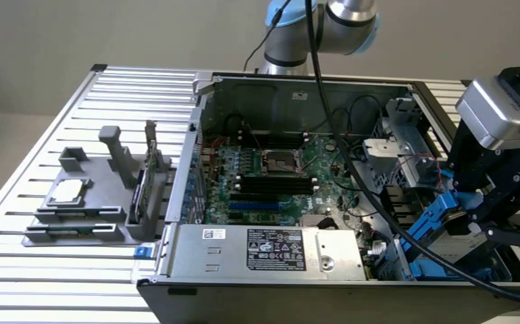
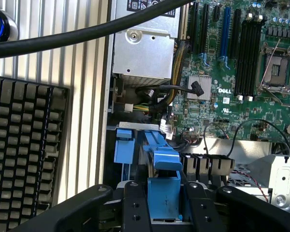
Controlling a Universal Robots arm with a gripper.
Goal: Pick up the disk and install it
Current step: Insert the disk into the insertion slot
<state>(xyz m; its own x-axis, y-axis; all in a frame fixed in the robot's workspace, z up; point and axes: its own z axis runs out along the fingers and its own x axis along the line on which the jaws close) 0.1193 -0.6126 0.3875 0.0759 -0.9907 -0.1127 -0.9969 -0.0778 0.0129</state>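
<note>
1. Because the inside has to be reached from above, the computer case [image 1: 298, 91] is lying on its side with the panel off. This is leaving the motherboard [image 1: 269, 172] and the power supply [image 1: 273, 250] facing up.
2. The arm [image 1: 327, 27] is reaching over the case from behind. It is carrying the gripper [image 1: 499, 209] to the corner of the case at the exterior view's right, and its black cable [image 1: 350, 155] is draping across the boards.
3. The disk [image 1: 440, 226] is sitting in the gripper at that corner, tilted, with its blue rails pointing down into the case. My judgement is that it is being lined up with its slot and is not yet seated.
4. In the wrist view the fingers [image 2: 135, 208] are pinching the disk [image 2: 163, 166] by its blue end from both sides, so the gripper [image 2: 165, 205] is keeping it steady.
5. A slatted metal table [image 1: 26, 283] is bearing everything, and its ribs are running crosswise under the case.
6. A grey fixture [image 1: 107, 223] is standing on the table at the exterior view's left, right beside the case. It is holding a small square chip [image 1: 69, 192] and upright cards ready to hand.
7. A dark keyboard [image 2: 24, 140] is lying on the slats just beside the case.
8. Behind the table, a plain pale wall [image 1: 62, 34] is closing off the room.
</note>
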